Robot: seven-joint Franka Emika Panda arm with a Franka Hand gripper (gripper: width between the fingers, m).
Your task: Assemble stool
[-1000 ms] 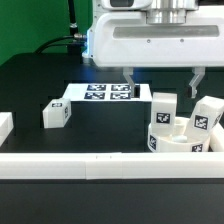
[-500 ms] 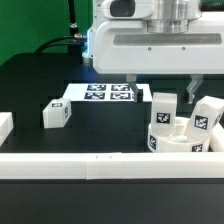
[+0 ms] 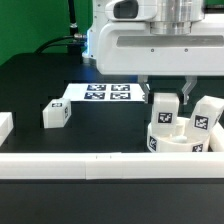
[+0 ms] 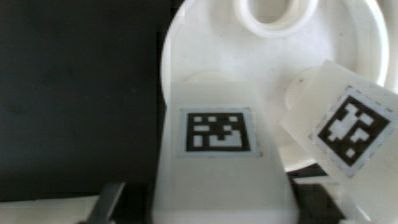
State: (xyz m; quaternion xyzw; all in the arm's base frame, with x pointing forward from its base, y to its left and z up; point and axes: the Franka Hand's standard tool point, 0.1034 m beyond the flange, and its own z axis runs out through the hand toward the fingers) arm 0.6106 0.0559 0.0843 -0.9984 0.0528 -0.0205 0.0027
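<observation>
The white round seat [image 3: 182,146] lies at the exterior view's right, against the front rail. Two white tagged leg blocks stand on it: one upright [image 3: 163,110], one tilted [image 3: 206,116]. My gripper [image 3: 166,88] is closed on the upright leg, one finger on each side of its top. In the wrist view the upright leg [image 4: 222,130] sits between my fingers [image 4: 111,200], with their dark pads against both sides. The tilted leg [image 4: 356,120] and the seat [image 4: 231,45] show beside and behind it. A third leg [image 3: 56,113] lies loose at the exterior view's left.
The marker board [image 3: 105,93] lies flat behind the middle. A long white rail [image 3: 90,166] runs along the front. A short white rail end [image 3: 5,125] sits at the exterior view's left edge. The white robot base stands behind.
My gripper has moved slightly lower at the upright leg. Its fingers look closer together.
</observation>
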